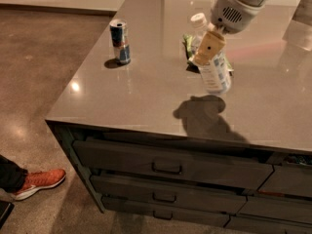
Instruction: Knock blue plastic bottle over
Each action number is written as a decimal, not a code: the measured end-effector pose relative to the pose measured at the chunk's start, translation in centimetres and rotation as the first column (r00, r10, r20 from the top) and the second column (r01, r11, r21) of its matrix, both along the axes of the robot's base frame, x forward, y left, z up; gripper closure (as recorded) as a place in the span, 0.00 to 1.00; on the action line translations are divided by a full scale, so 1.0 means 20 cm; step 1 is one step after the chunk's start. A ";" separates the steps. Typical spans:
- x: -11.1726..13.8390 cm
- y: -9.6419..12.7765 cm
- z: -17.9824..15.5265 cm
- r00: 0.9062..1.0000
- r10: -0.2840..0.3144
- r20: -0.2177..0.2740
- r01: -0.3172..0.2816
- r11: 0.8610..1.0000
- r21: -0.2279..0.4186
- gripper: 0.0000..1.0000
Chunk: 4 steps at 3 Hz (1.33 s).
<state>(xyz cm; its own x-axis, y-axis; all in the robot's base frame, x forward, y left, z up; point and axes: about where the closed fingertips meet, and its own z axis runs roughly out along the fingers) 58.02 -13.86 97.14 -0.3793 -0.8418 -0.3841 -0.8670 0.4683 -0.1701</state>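
Note:
The blue plastic bottle (213, 70) is held just above the grey countertop (141, 96), right of centre. It is clear bluish with a white cap and a pale label. It is tilted, its cap leaning to the far left and its base toward the near right. My gripper (207, 48), tan-tipped on a white arm, comes in from the upper right and lies against the bottle's upper part, below its neck.
A blue-silver-red drink can (120, 41) stands upright at the far left of the countertop. A green snack bag (187, 44) lies just behind the bottle. Drawers (165, 167) front the counter. A person's orange shoe (38, 182) is on the floor at lower left.

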 end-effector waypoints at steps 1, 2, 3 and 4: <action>0.03 -0.09 -0.03 0.998 -0.004 -0.063 -0.004 0.990 -0.138 1.00; 0.09 -0.24 -0.11 0.993 -0.024 -0.119 -0.010 0.961 -0.276 0.78; 0.14 -0.32 -0.17 0.990 -0.031 -0.135 -0.016 0.943 -0.332 0.55; 0.17 -0.39 -0.26 0.985 -0.032 -0.171 -0.033 0.930 -0.366 0.31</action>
<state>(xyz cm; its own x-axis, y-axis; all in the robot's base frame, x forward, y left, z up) 61.34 -21.65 91.91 -0.4113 -0.9112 0.0213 -0.8983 0.4013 -0.1789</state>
